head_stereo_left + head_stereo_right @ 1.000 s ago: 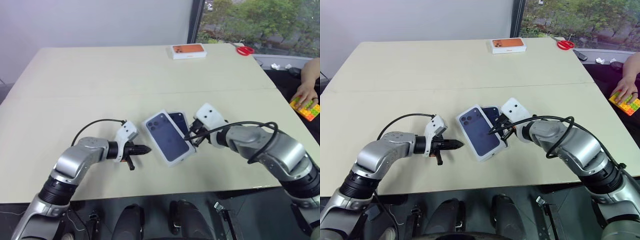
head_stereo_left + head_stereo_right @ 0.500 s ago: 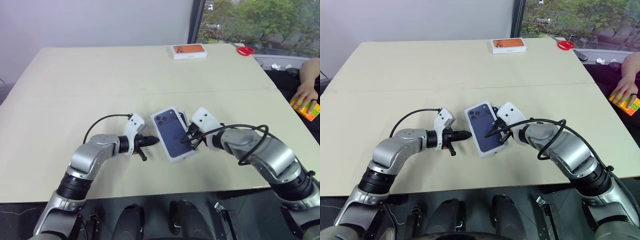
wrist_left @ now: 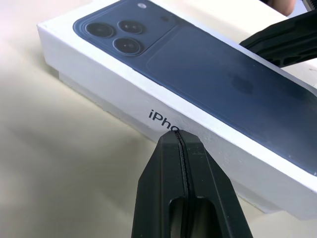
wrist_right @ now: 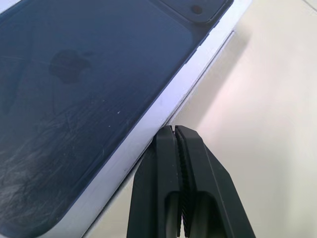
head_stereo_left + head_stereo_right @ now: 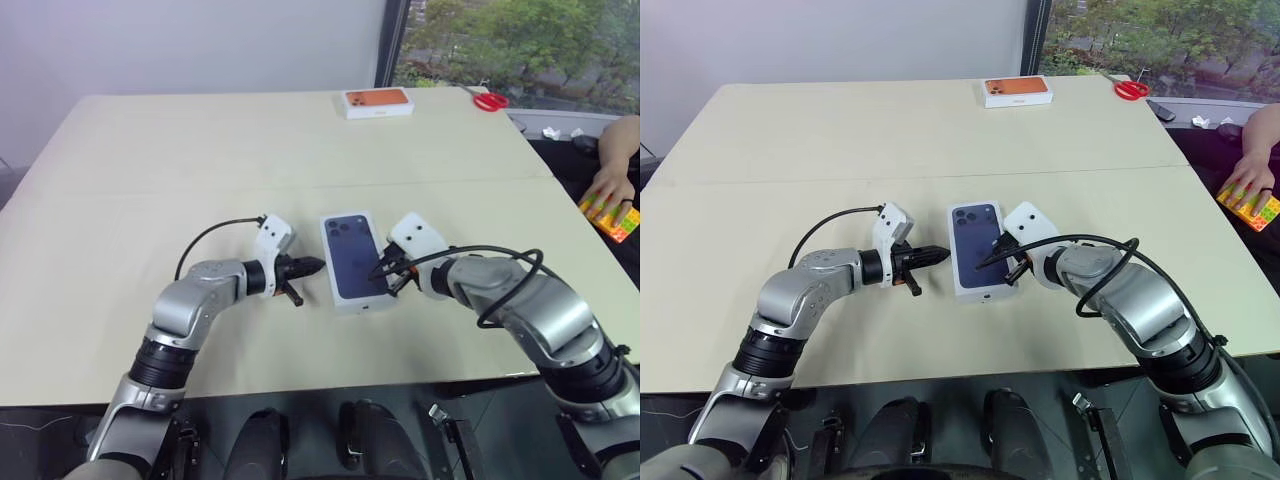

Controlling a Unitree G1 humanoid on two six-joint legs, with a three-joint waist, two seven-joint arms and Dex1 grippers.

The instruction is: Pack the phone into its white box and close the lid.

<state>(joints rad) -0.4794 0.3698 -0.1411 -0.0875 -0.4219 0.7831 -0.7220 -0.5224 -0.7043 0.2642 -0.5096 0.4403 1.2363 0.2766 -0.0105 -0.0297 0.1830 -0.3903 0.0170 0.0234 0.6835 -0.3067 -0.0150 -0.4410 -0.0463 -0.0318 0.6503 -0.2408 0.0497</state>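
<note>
The lid [image 5: 355,262], white with a dark blue phone printed on top, lies flat at the table's middle front and covers the white box, whose thin lower edge [image 3: 101,103] shows beneath it. The phone is hidden under the lid. My left gripper [image 5: 318,266] is shut, and its tip [image 3: 177,136] is against the lid's left long side at the printed lettering. On the opposite side, my right gripper [image 5: 378,273] is shut too, its tip [image 4: 173,130] at the lid's right long edge.
A white box printed orange [image 5: 377,101] and red scissors [image 5: 489,100] lie at the table's far edge. At the right edge a person's hand [image 5: 612,185] rests on a colourful block toy [image 5: 612,222].
The lid has swung from slanted to square over the box, covering the phone that showed beside it. My left gripper has moved right up to the lid's side.
</note>
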